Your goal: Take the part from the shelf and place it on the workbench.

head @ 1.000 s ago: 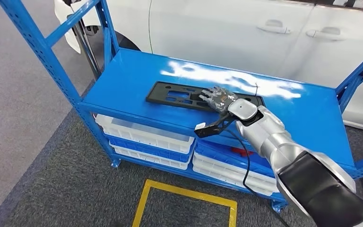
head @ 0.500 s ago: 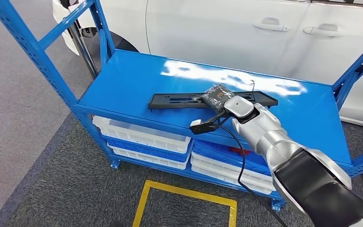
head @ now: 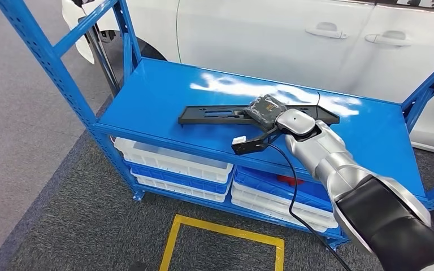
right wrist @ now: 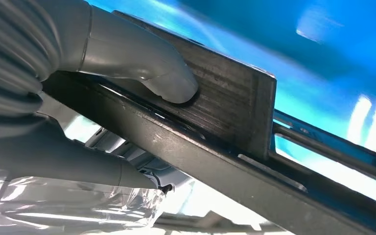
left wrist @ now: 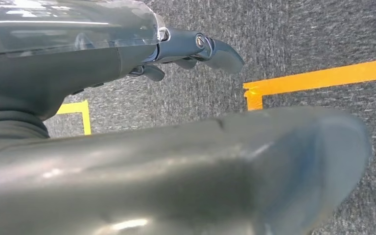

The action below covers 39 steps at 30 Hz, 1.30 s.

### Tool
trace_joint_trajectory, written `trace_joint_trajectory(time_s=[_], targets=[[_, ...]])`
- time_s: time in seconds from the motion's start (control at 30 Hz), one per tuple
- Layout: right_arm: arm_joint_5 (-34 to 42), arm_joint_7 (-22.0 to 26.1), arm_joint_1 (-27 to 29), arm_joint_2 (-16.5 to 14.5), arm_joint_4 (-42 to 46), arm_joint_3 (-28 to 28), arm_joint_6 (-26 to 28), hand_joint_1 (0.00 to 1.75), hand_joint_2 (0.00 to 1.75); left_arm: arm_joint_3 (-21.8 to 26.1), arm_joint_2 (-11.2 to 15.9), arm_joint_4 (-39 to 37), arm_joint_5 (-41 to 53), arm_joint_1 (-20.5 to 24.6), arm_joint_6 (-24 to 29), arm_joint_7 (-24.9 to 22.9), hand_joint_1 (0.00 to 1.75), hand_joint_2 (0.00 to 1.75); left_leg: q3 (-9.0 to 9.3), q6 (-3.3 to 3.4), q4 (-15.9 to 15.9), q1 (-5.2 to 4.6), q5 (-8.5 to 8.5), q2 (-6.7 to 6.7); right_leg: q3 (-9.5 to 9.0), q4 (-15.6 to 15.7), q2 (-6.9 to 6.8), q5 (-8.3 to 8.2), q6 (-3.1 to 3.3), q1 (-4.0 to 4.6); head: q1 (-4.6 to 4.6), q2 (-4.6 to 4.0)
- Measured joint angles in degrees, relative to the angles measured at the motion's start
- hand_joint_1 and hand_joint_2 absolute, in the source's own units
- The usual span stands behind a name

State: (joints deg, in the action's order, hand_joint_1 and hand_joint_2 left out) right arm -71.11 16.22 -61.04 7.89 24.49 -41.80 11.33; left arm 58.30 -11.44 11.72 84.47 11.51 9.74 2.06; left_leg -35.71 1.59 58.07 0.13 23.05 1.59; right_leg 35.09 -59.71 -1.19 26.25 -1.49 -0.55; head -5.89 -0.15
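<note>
On the blue shelf: right hand (head: pixel 266 109) grips the long black part (head: pixel 215 116) near its middle, thumb (right wrist: pixel 142 68) pressed flat on it.
Part: tilted, lifted off the shelf top (head: pixel 158 96), right above it.
Left hand (left wrist: pixel 196 49): hangs over grey carpet (left wrist: pixel 298 39) with yellow tape (left wrist: pixel 323 77); fingers curled in, holding nothing.
Under the shelf top: white and blue bins (head: pixel 175 164).
Behind: white car (head: pixel 271 34).
</note>
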Motion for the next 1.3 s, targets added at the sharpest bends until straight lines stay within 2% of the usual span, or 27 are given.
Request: trace_joint_trajectory(time_s=[0.07,0.13,0.17,0.2,0.23,0.3,0.33,0.37,0.47,0.53,0.57,0.63,0.67,0.7,0.73,0.8,0.83,0.87,0.9,0.97,1.03,1.07,1.13,1.17,1.2,1.23,1.3], targets=[[5.1,4.2,-0.1,0.0,1.8,1.7,0.9,1.71,1.75,0.5,0.0,0.0,-2.0,0.2,-0.2,2.6,0.00,1.75,0.04,0.41,-0.2,0.01,-0.16,0.03,2.72,-6.1,0.29,3.34,-0.09,-0.17,0.00,0.00],[12.6,7.7,0.0,-0.1,5.8,3.8,-2.1,1.70,1.75,1.9,0.0,0.0,-6.0,0.5,0.0,7.9,0.00,1.75,0.01,0.60,-0.1,-0.07,-0.10,0.00,6.36,-13.9,0.48,6.24,-0.16,-0.20,0.00,0.00],[17.6,8.7,0.2,-0.1,8.8,5.0,-5.6,1.70,1.75,2.9,-0.1,0.0,-8.0,0.6,0.6,10.9,0.00,1.75,0.03,0.66,0.0,-0.08,-0.02,-0.01,7.38,-16.0,0.50,6.39,-0.19,-0.22,0.00,0.00],[23.0,9.4,0.3,-0.1,12.0,6.0,-9.6,1.69,1.75,3.8,-0.1,0.0,-9.5,0.8,1.4,13.5,0.00,1.75,0.07,0.68,0.1,-0.08,0.09,-0.01,7.49,-16.0,0.51,5.48,-0.18,-0.24,0.01,0.00],[28.4,9.7,0.3,-0.1,15.2,7.0,-13.6,1.69,1.75,4.5,-0.2,0.0,-10.3,0.8,2.5,15.6,0.00,1.75,0.15,0.63,0.2,-0.06,0.23,0.00,6.61,-13.8,0.48,3.70,-0.12,-0.26,0.00,0.00],[37.4,9.7,0.4,-0.5,21.7,9.0,-19.7,1.69,1.75,5.2,-0.3,0.0,-10.9,0.9,4.1,18.1,0.00,1.75,0.24,0.28,0.5,-0.18,0.58,0.02,3.31,-6.3,0.14,-0.50,0.11,-0.17,0.01,0.00],[40.4,9.6,0.5,-0.8,25.1,10.1,-21.5,1.69,1.75,5.5,-0.3,0.0,-11.0,1.0,4.5,18.8,0.00,1.75,0.14,0.03,0.7,-0.31,0.74,-0.01,1.88,-3.0,0.00,-1.44,0.28,-0.05,0.01,0.00],[42.3,9.4,0.5,-1.3,28.3,11.0,-22.5,1.69,1.75,5.9,-0.3,0.0,-11.1,1.1,4.7,19.1,0.00,1.75,-0.05,-0.24,0.9,-0.43,0.83,-0.09,1.05,-0.9,-0.07,-1.75,0.49,0.08,0.00,0.00],[44.5,9.1,0.6,-2.3,33.9,12.7,-22.7,1.69,1.75,6.6,-0.3,0.0,-11.3,1.0,4.9,19.4,0.00,1.75,-0.36,-1.14,1.1,-0.41,1.09,-0.57,0.64,0.6,0.44,-1.30,1.29,0.16,-0.01,0.00],[45.3,9.3,0.8,-2.0,35.6,12.9,-22.7,1.65,1.75,6.8,-0.4,0.0,-11.4,1.1,4.3,19.5,0.00,1.75,-1.15,-1.80,3.2,-0.23,2.68,-0.72,0.32,0.9,0.51,-1.48,1.89,0.06,-0.01,0.00],[46.6,9.5,0.9,-1.5,36.4,12.9,-23.2,1.62,1.75,6.9,-0.4,0.0,-11.7,1.2,3.4,19.6,0.00,1.75,-2.35,-2.08,5.9,-0.10,4.27,-0.74,0.20,1.0,0.44,-1.53,2.14,0.06,-0.01,0.00],[52.5,10.0,1.5,0.3,38.3,12.9,-25.7,1.56,1.75,7.3,-0.4,0.0,-12.6,1.2,0.6,19.6,0.00,0.87,-5.76,-2.47,13.2,0.07,7.59,-0.78,0.12,1.0,0.32,-1.49,2.44,0.24,-0.01,0.00],[57.1,9.8,2.1,1.5,39.7,12.9,-27.8,1.54,1.75,7.7,-0.4,0.0,-13.1,1.1,-0.8,19.6,0.00,0.44,-7.06,-2.57,15.9,0.13,8.32,-0.79,0.08,1.0,0.27,-1.45,2.47,0.32,-0.01,0.00],[62.6,9.1,3.1,2.8,41.6,12.9,-30.3,1.54,1.75,8.1,-0.4,0.0,-13.6,1.0,-1.9,19.7,0.00,0.00,-7.49,-2.62,16.6,0.17,7.99,-0.80,0.02,1.0,0.24,-1.40,2.44,0.35,-0.01,0.00],[68.3,8.0,4.3,4.1,43.8,12.8,-32.9,1.56,1.75,8.4,-0.4,0.0,-14.0,0.9,-2.8,19.7,0.00,0.44,-6.84,-2.62,15.1,0.21,6.66,-0.81,-0.07,1.0,0.23,-1.32,2.36,0.36,-0.01,0.00],[78.7,5.4,7.0,6.6,48.6,12.6,-37.2,1.61,1.75,9.0,-0.3,0.0,-14.7,0.6,-3.9,19.7,0.00,1.31,-3.41,-2.49,8.0,0.35,3.03,-0.59,-0.33,0.9,0.26,-1.05,2.03,0.39,-0.01,0.00],[82.6,4.2,8.4,7.7,50.8,12.3,-38.4,1.65,1.75,9.3,-0.3,0.0,-15.1,0.3,-4.1,19.6,0.00,1.75,-1.79,-2.26,4.6,0.35,1.87,-0.35,-0.39,0.8,0.36,-0.93,1.79,0.46,-0.01,0.00],[85.8,3.1,9.9,8.6,52.7,12.1,-39.1,1.67,1.75,9.6,-0.3,0.0,-15.4,0.1,-4.2,19.5,0.00,1.75,-0.76,-1.96,2.5,0.35,1.34,-0.14,-0.41,0.8,0.46,-0.87,1.53,0.53,-0.01,0.00],[88.2,2.3,11.4,9.2,54.3,11.8,-39.3,1.70,1.75,9.9,-0.2,0.0,-15.7,-0.3,-4.3,19.5,0.00,1.75,-0.38,-1.60,1.6,0.27,1.39,0.05,-0.38,0.8,0.57,-0.87,1.25,0.56,-0.01,0.00],[91.7,1.2,14.6,9.7,56.9,11.3,-39.3,1.69,1.75,10.5,-0.1,0.0,-16.2,-0.9,-4.3,19.3,0.00,1.75,-0.23,-0.80,1.2,0.19,1.20,-0.02,-0.28,0.9,0.67,-0.86,0.58,0.43,-0.01,0.00],[94.1,0.5,17.4,9.6,59.1,11.1,-39.2,1.69,1.75,11.0,0.0,0.0,-16.5,-1.3,-4.1,18.6,0.00,1.75,-0.01,-0.05,0.8,0.21,0.89,-0.18,0.38,-0.6,0.72,0.36,0.02,0.18,-0.01,0.00],[95.1,0.2,18.6,9.4,60.2,11.0,-39.0,1.69,1.75,11.2,0.0,0.0,-16.6,-1.4,-3.7,17.9,0.00,1.75,0.09,0.27,0.6,0.25,0.78,-0.30,1.43,-2.9,0.74,1.78,-0.17,0.06,-0.01,0.00],[96.9,-0.2,20.8,8.7,62.0,11.0,-38.6,1.69,1.75,11.6,0.2,0.0,-16.4,-1.7,-2.4,16.5,0.00,1.75,0.09,0.60,0.6,0.12,0.83,-0.56,4.80,-10.2,0.80,5.13,-0.43,-0.08,-0.01,0.00],[97.6,-0.3,21.9,8.3,62.6,11.0,-38.3,1.69,1.75,11.7,0.2,0.0,-16.3,-1.9,-1.8,16.0,0.00,1.75,0.10,0.65,0.6,0.06,0.86,-0.69,6.32,-13.3,0.81,6.09,-0.54,-0.15,-0.01,0.00],[98.2,-0.4,22.8,8.1,63.1,10.9,-38.1,1.69,1.75,11.8,0.3,0.0,-16.0,-2.1,-1.4,15.4,0.00,1.75,0.10,0.67,0.6,0.02,0.88,-0.78,7.06,-14.6,0.82,6.09,-0.59,-0.21,-0.01,0.00],[98.8,-0.4,23.6,8.0,63.4,10.9,-38.0,1.69,1.75,11.9,0.3,0.0,-15.8,-2.3,-1.2,14.8,0.00,1.75,0.12,0.66,0.6,0.01,0.90,-0.86,6.67,-13.7,0.81,5.04,-0.58,-0.26,-0.01,0.00],[99.7,-0.4,24.4,8.0,64.0,10.8,-38.0,1.69,1.75,11.9,0.4,0.0,-15.6,-2.4,-1.1,13.4,0.00,1.75,0.20,0.51,0.6,-0.02,0.96,-1.00,3.21,-6.8,0.54,1.46,-0.32,-0.25,-0.01,0.00]])
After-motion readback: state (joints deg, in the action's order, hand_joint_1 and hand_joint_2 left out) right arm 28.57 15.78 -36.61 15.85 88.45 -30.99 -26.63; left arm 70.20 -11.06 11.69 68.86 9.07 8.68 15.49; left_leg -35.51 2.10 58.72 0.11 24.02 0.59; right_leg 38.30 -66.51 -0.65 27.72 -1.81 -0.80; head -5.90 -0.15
